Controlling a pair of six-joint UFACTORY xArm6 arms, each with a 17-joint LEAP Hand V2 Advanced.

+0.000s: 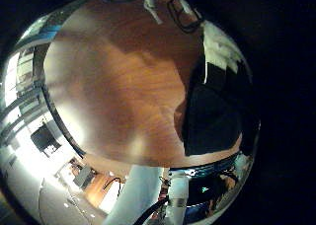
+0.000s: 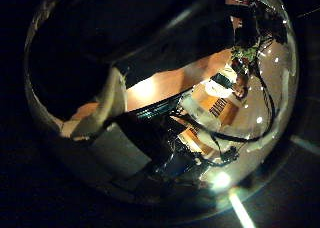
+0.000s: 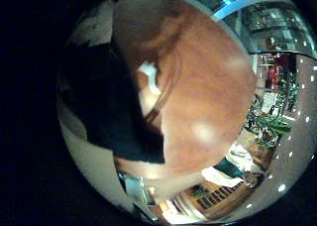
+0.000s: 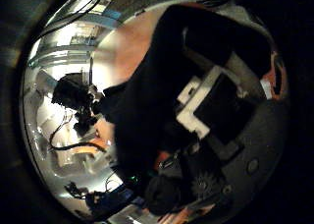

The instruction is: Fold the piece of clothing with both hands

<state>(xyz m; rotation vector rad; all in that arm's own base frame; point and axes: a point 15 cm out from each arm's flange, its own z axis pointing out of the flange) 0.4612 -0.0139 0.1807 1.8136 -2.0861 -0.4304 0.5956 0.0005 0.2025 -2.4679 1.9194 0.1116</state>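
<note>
A dark garment (image 1: pixel 211 121) hangs from my left hand (image 1: pixel 223 53) down to the wooden table (image 1: pixel 118 82). It fills much of the left thumb side view, where the garment (image 2: pixel 70 58) lies against that hand's fingers (image 2: pixel 108 100). My right hand (image 4: pixel 210 98) has its fingers curled on the garment (image 4: pixel 147 96), which drapes close across its palm. In the right little finger side view the garment (image 3: pixel 107 99) lies on the table (image 3: pixel 203 82) with a small white patch (image 3: pixel 150 75) at its edge.
Bare wooden tabletop (image 3: pixel 198 127) spreads beyond the cloth. The table's edge (image 1: pixel 99 158) borders a room with furniture. My left arm (image 1: pixel 138 193) shows past that edge. Equipment on stands (image 4: pixel 74 96) is at the side.
</note>
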